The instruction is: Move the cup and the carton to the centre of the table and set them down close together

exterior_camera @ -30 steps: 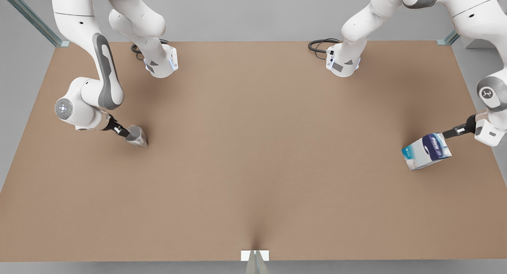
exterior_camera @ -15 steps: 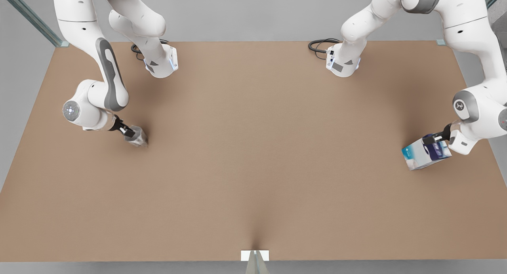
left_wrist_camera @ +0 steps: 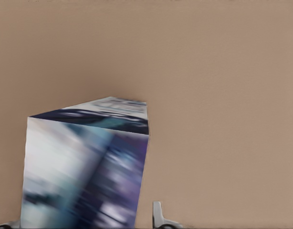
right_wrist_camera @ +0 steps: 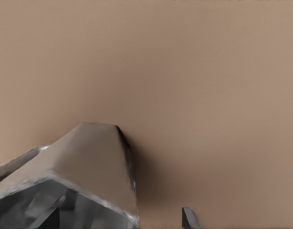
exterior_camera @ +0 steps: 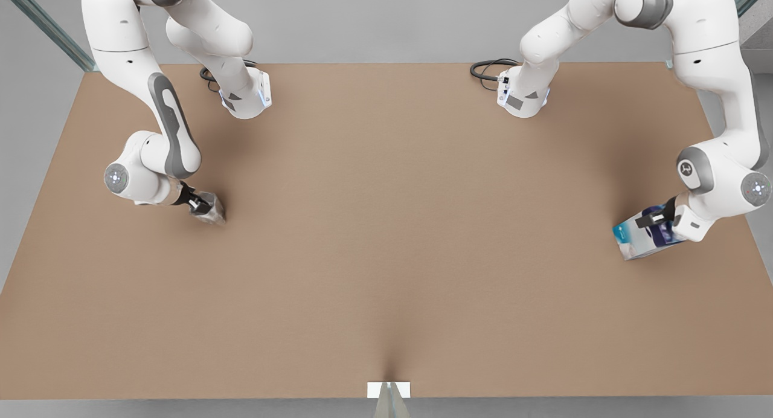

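Observation:
The pale grey cup [exterior_camera: 213, 212] lies tilted on the tan table [exterior_camera: 386, 225] at the front view's left. My right gripper [exterior_camera: 197, 203] is pushed up against it and is open. One fingertip [right_wrist_camera: 188, 215] stands well clear of the cup's [right_wrist_camera: 89, 162] side. The white, teal and navy carton [exterior_camera: 630, 237] rests at the front view's right. My left gripper [exterior_camera: 656, 220] reaches over it and is open. A fingertip [left_wrist_camera: 158, 215] shows just beside the carton [left_wrist_camera: 84, 171], with a small gap.
Both arm bases [exterior_camera: 244, 98] [exterior_camera: 522, 98] stand at the table's back edge, with black cables beside them. A small white bracket [exterior_camera: 388, 389] sits at the middle of the front edge. Bare tabletop stretches between the two objects.
Both arms have swung inward and their grippers have slid farther onto their objects: the left over the carton, the right onto the cup. Neither cup nor carton has moved.

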Controlling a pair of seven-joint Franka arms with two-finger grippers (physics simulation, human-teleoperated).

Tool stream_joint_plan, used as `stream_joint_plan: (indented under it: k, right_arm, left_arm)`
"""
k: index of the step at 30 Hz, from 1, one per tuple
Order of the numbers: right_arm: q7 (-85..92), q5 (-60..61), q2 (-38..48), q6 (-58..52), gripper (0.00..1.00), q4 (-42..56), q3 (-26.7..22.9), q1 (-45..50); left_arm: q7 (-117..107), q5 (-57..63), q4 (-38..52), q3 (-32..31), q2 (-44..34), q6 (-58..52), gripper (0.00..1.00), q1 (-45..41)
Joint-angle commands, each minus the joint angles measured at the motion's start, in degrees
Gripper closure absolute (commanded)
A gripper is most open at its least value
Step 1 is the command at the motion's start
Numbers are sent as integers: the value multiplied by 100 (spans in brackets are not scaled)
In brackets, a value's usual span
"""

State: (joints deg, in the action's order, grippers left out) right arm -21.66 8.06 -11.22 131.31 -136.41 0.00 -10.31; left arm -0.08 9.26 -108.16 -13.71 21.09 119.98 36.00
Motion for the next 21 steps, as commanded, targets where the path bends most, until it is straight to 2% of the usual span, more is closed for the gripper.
stream_joint_plan:
  k: [1, 2, 4, 5, 6, 10, 14, 16, 21]
  right_arm:
    - [65, 3, -3, 0, 53, 0, 0, 2]
    - [74, 3, -3, 0, 65, -9, 0, 2]
    - [171, 12, -47, 9, 70, 0, 0, -6]
    - [171, 12, -64, 9, 77, 0, 0, 2]
    - [171, 20, -108, 44, 78, 0, 0, 2]
    - [179, 100, -143, 79, 79, 9, 0, 11]
    - [171, 82, -82, 88, 79, 35, 18, 90]
    - [162, 82, -82, 88, 79, 70, 132, 38]
    - [153, 100, -73, -17, 79, 387, 264, 55]
  left_arm:
    - [-1, 85, 14, -1, 0, 0, 1, 4]
    - [-1, 85, 58, -18, 9, -9, 1, -5]
    - [-10, 76, 111, -27, 17, -9, 2, -22]
    - [-1, 76, 111, -27, 17, -9, 31, -14]
    - [17, 76, 119, -27, 17, -9, 40, -14]
    - [52, 85, 154, -62, 0, -27, 54, -14]
    - [174, 85, 550, -308, 26, -492, 57, -49]
    - [561, 93, 840, -317, 53, -756, 53, -189]
    - [2239, 93, 1236, -686, 26, -748, 53, -189]
